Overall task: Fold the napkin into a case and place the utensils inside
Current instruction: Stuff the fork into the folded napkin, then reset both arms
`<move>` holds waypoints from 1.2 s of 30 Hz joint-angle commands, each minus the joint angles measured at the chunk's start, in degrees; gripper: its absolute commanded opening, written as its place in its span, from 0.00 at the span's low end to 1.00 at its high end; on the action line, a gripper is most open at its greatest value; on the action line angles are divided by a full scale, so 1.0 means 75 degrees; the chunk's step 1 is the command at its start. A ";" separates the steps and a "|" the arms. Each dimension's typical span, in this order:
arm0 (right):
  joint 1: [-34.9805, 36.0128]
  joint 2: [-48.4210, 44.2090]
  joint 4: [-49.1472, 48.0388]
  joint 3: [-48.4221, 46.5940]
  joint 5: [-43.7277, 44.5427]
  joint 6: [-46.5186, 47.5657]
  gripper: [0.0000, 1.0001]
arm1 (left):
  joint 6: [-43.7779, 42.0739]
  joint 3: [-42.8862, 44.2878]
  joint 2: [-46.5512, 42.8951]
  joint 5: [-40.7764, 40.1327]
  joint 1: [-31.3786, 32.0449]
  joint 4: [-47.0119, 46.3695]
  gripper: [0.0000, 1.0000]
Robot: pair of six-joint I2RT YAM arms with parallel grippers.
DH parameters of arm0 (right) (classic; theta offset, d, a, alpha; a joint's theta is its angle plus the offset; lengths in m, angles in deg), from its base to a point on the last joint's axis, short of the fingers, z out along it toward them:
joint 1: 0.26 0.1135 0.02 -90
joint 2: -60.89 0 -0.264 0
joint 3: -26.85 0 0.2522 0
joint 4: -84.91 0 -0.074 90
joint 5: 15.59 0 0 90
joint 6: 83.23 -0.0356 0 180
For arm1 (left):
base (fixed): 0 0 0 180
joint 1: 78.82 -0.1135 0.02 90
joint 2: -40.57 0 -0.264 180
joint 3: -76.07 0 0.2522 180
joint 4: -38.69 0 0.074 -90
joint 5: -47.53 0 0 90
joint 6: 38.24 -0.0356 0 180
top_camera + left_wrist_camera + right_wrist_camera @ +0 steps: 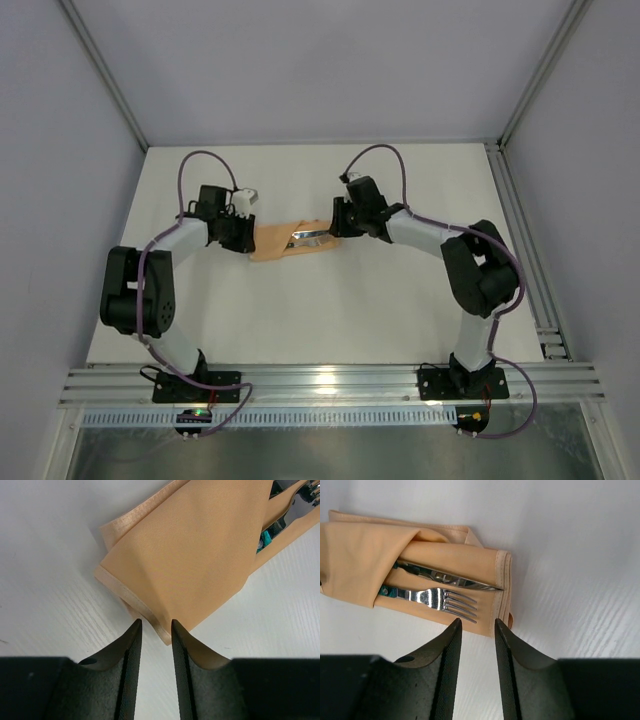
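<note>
The peach-orange napkin [280, 245] lies folded into a flat case [455, 560] at mid-table. The fork [435, 598] and knife [450, 580] are tucked in it, silver ends sticking out toward the right arm. A teal handle [266, 537] peeks out under the top flap [200, 545]. My left gripper [155, 622] is open at the case's left corner; the cloth tip lies between the fingertips, unclamped. My right gripper [477, 621] is open at the case's right end, just short of the fork tines, with nothing between its fingers. From above, the left gripper [250, 243] and right gripper [333, 228] flank the case.
White table [380, 310] all around, with grey walls on three sides. An aluminium rail [330, 385] carrying both arm bases runs along the near edge. Another rail [525, 250] runs down the right side.
</note>
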 commanded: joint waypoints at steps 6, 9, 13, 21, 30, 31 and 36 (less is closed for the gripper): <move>-0.0467 -0.1134 0.0419 0.0067 0.0747 0.0633 0.60 | -0.0185 0.0405 -0.0884 -0.0312 -0.0268 0.0208 0.41; -0.0959 -0.1790 0.0418 0.0514 0.1122 0.0691 0.82 | -0.0185 0.0499 -0.1340 -0.0313 -0.0444 0.0395 0.46; -0.1581 -0.2657 0.0629 0.1111 0.1192 0.0866 0.84 | -0.0442 0.0370 -0.2195 -0.0382 -0.0784 0.0828 0.52; -0.1769 -0.3865 0.0899 0.2342 0.0900 0.1090 0.84 | -0.1812 -0.0367 -0.3919 -0.0652 -0.2388 0.3288 0.56; -0.1921 -0.5504 0.1823 0.3140 0.2316 0.0317 0.86 | -0.3044 -0.2392 -0.6216 -0.2033 -0.4299 0.4450 0.70; -0.1945 -0.5611 0.2126 0.3198 0.2642 0.0247 0.86 | -0.3044 -0.2547 -0.6380 -0.2047 -0.4312 0.4462 0.70; -0.1945 -0.6115 0.2901 0.3456 0.3500 -0.0350 0.89 | -0.2869 -0.3099 -0.7236 -0.2422 -0.4323 0.4228 0.76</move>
